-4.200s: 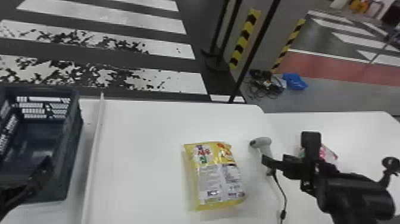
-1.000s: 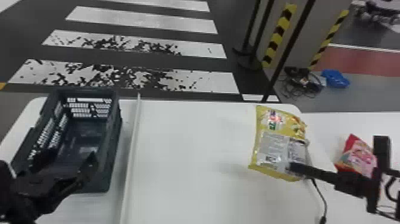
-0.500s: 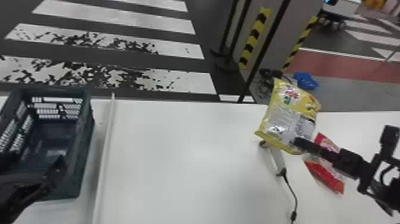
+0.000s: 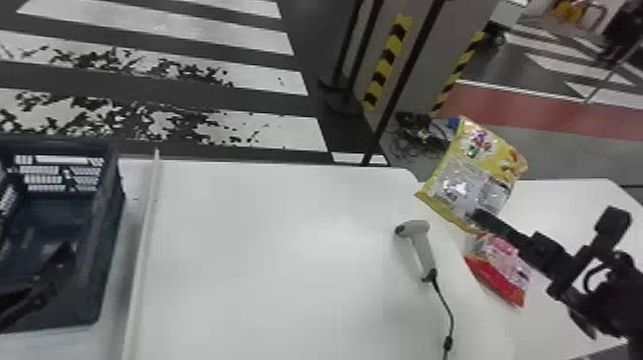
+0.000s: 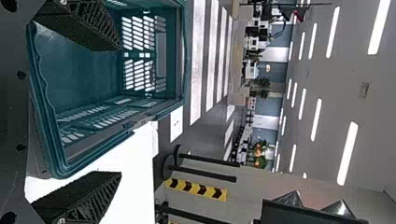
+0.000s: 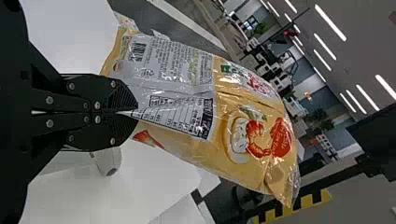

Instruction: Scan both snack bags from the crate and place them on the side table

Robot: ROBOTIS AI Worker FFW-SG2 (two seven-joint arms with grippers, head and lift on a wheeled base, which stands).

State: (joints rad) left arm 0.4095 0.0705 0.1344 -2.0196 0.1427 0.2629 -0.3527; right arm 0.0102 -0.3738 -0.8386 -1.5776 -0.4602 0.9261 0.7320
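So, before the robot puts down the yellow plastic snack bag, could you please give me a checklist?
1. Right gripper shut on the yellow bag: ok.
2. Yellow bag scanned: cannot tell.
3. Red-and-pink plastic snack bag lying on the white side table: ok.
4. Yellow bag clear of that red-and-pink bag: cannot tell.
5. Grey-white handheld scanner resting on the white work table: ok.
6. Open left gripper away, at the dark blue-green plastic crate: ok.
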